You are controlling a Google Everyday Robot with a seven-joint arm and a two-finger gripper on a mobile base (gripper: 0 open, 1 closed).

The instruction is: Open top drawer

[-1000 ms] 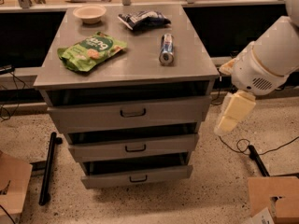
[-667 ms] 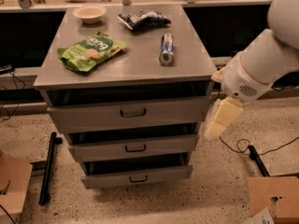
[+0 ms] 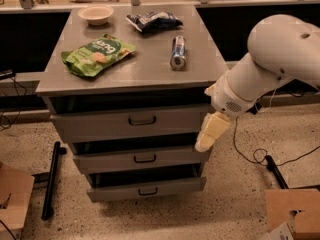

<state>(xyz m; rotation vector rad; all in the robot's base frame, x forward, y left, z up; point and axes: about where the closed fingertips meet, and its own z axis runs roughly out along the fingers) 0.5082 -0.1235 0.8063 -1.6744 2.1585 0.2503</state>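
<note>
The grey metal cabinet [image 3: 150, 71] stands on the speckled floor [image 3: 235, 204] with three drawers stacked in its front. The top drawer [image 3: 95, 125], the widest and tallest-fronted grey metal one, sits right under the cabinet's top, a dark gap showing above its front, and its small dark bail handle [image 3: 142, 120] is centred and untouched. From the right the robot's big white arm [image 3: 265, 69] reaches down, and its cream-coloured gripper [image 3: 204, 143] hangs tip-down at the cabinet's right front corner, in front of the right end of the top drawer and well to the side of the handle. It is spread wide open, but I cannot tell whether it touches the metal. Below are the mid-width grey drawer [image 3: 115, 160] and the narrowest grey drawer [image 3: 120, 191]. On the top lie a green snack bag [image 3: 97, 54], a dark crumpled snack bag [image 3: 154, 21], a drink can on its side [image 3: 178, 52] and a small cream bowl [image 3: 96, 14]. A black pole [image 3: 52, 179] lies on the floor to the left, near a brown cardboard box [image 3: 12, 196].
</note>
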